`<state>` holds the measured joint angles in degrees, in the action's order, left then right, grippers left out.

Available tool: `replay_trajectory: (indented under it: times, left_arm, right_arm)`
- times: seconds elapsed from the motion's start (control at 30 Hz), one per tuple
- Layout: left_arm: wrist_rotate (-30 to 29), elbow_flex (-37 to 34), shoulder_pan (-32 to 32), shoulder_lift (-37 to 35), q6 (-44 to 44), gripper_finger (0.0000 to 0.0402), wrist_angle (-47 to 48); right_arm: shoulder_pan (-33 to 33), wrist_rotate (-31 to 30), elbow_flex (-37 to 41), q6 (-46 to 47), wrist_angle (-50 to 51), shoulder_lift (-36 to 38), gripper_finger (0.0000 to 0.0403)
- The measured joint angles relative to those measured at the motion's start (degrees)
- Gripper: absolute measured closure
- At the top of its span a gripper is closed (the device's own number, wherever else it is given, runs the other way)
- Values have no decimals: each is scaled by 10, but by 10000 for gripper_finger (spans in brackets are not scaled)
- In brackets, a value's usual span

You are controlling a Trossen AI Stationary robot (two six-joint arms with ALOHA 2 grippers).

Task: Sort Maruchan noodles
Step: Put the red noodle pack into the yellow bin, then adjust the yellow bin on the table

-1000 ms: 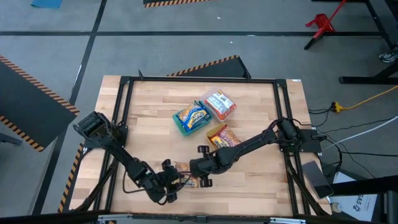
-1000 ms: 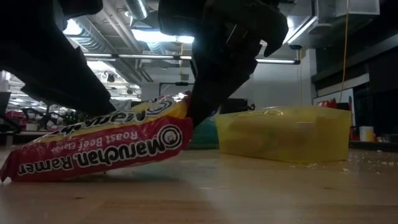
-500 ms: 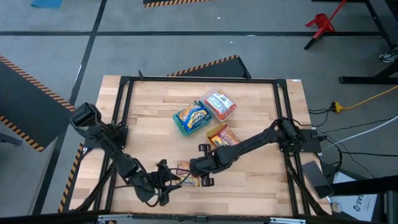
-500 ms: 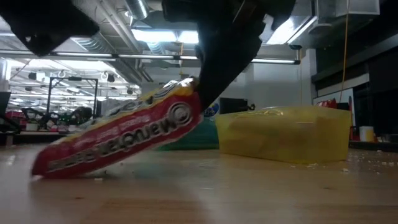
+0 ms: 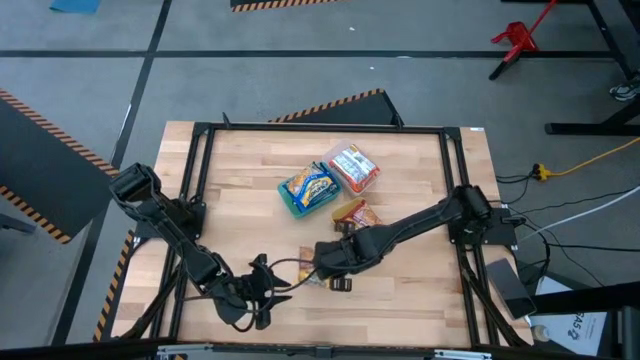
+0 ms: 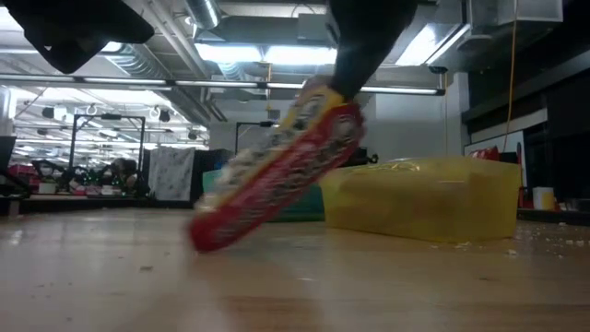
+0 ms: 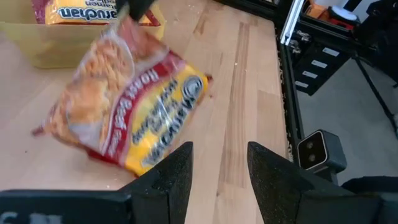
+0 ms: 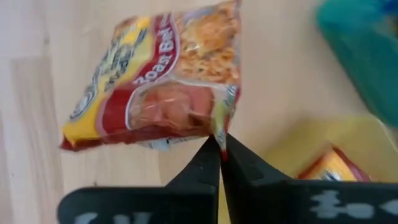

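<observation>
The right gripper pinched one edge of the Roast Beef ramen packet, which hung tilted beside the yellow container, while the left gripper stood open and empty nearby.

Low view: ramen packet motion-blurred, label unreadable; arm holding it cut off at top

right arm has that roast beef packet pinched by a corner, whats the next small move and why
Probably carry it on toward the yellow container and lower it in. The right pincer is shut on one corner of the roast beef packet, which hangs tilted with its low end near the table. That container already holds a similar packet, and the left pincer sits open, clear of it.
</observation>
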<state>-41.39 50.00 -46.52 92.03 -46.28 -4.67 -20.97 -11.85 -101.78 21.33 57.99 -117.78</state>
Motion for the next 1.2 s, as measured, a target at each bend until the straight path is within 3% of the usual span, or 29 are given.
replay_trajectory:
  times: [0.4,0.77,0.9,1.03,1.13,1.2]
  left_arm:
    - [-32,0,-1,0,15,255,-1]
    - [-41,0,-1,1,19,255,13]
    - [-44,0,8,5,46,255,15]
    - [-41,0,44,7,100,255,15]
    - [-6,0,76,7,148,255,4]
    - [47,0,100,7,176,255,-17]
  right_arm:
    - [-4,-122,0,206,114,52,403]
    - [-24,-136,11,193,111,60,396]
    - [-37,-130,42,193,86,60,352]
    - [-56,-120,82,168,41,59,273]
    - [-70,-85,101,129,-4,59,206]
    - [-77,-72,116,126,-33,59,168]
